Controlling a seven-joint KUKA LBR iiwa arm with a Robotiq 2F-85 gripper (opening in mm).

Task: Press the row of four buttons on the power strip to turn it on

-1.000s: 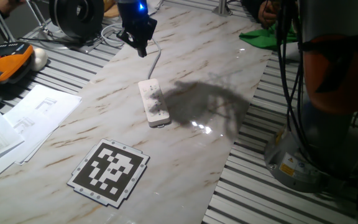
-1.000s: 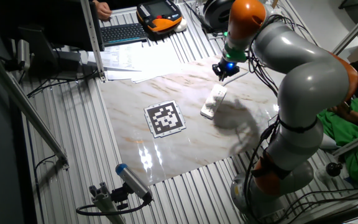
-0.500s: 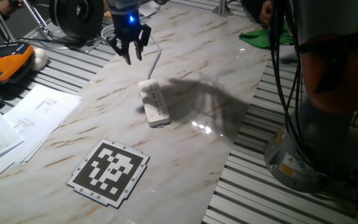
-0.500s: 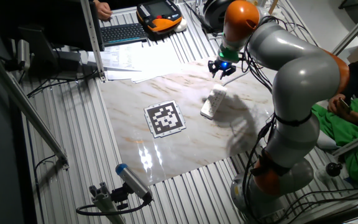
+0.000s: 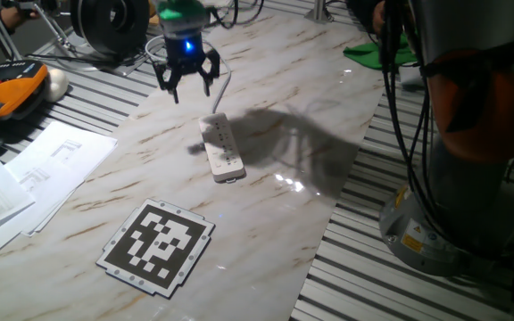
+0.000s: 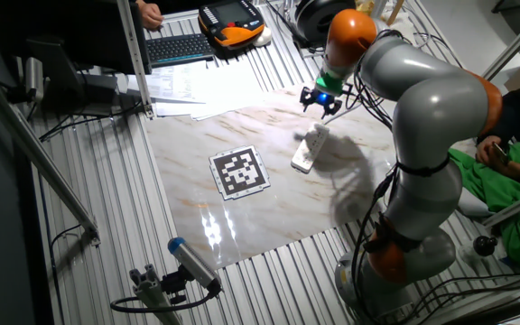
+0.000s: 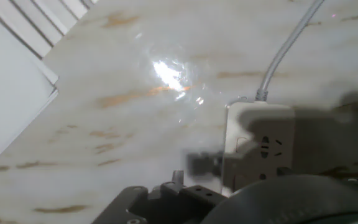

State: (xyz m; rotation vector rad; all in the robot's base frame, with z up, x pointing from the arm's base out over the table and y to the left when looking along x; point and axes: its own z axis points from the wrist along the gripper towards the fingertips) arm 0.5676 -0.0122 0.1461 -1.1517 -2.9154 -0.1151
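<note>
White plastic, hard and smooth, makes up the power strip (image 5: pixel 222 148), which lies flat on the marbled surface (image 5: pixel 310 107) with its grey-white cord (image 5: pixel 224 85) running off its far end and the black-and-white marker board (image 5: pixel 159 245) well apart past its near end. The gripper (image 5: pixel 186 82) hangs above the cord end of the strip, touching nothing, its fingers (image 5: pixel 170 86) spread wide with clear air between the tips.

By my judgement the strip is light and stiff, and on so glossy a top it may skid or swivel if pushed off-centre. It needs no lifting; a straight downward press on its upper face should serve. The four buttons are hard to make out: the hand view shows only a faint rectangular outline beside dark socket holes (image 7: pixel 265 147), possibly one switch.
</note>
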